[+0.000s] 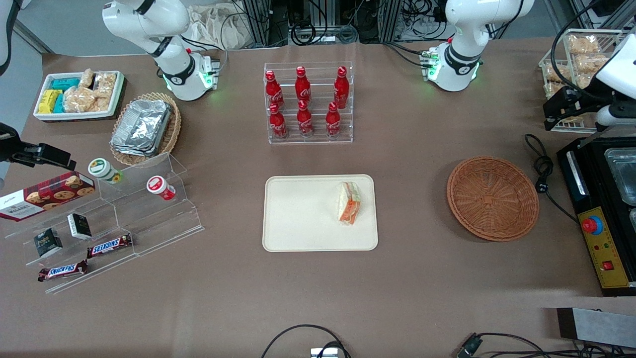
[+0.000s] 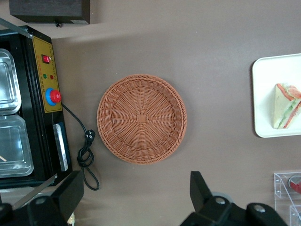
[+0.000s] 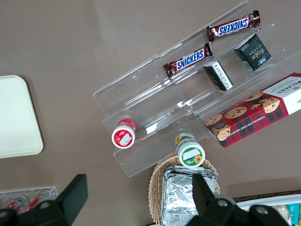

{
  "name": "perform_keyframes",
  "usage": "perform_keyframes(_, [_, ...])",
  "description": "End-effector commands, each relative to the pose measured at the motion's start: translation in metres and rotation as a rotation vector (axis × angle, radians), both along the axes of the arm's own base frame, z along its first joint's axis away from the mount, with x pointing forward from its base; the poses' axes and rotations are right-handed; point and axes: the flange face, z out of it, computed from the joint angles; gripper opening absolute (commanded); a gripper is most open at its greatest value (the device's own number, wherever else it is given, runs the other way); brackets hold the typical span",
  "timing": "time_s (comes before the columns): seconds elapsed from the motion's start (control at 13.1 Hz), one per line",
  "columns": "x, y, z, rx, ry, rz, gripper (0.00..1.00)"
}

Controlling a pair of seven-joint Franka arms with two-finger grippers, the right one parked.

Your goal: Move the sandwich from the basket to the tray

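The sandwich (image 1: 349,203) (image 2: 286,106), a pale wedge with red and green filling, lies on the cream tray (image 1: 298,219) (image 2: 265,94), at the tray's end nearest the basket. The reddish-brown wicker basket (image 1: 492,198) (image 2: 141,117) stands beside the tray toward the working arm's end, with nothing in it. My gripper (image 1: 566,107) (image 2: 135,188) hangs high above the table, farther from the front camera than the basket. It is open and holds nothing; the wrist view looks down on the basket.
A black appliance with a red button (image 1: 601,219) and its cable (image 1: 541,169) sit beside the basket. A rack of red bottles (image 1: 309,102) stands farther back than the tray. A clear stepped shelf with snacks (image 1: 114,219) lies toward the parked arm's end.
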Motion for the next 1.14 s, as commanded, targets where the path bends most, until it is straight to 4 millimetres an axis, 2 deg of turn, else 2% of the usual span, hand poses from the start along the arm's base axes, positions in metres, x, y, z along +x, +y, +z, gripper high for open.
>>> perform_keyframes(0.0, [-0.012,-0.002,0.005,-0.008,0.002,-0.028,1.00])
perform_keyframes(0.08, [-0.017,-0.011,0.008,-0.012,0.005,-0.041,1.00])
perform_keyframes(0.3, [-0.014,0.007,0.006,-0.050,0.016,-0.015,1.00])
perform_keyframes(0.46, [-0.015,0.011,0.011,-0.050,0.018,-0.007,1.00])
perform_keyframes(1.07, [-0.011,0.010,0.007,-0.049,0.026,0.018,1.00])
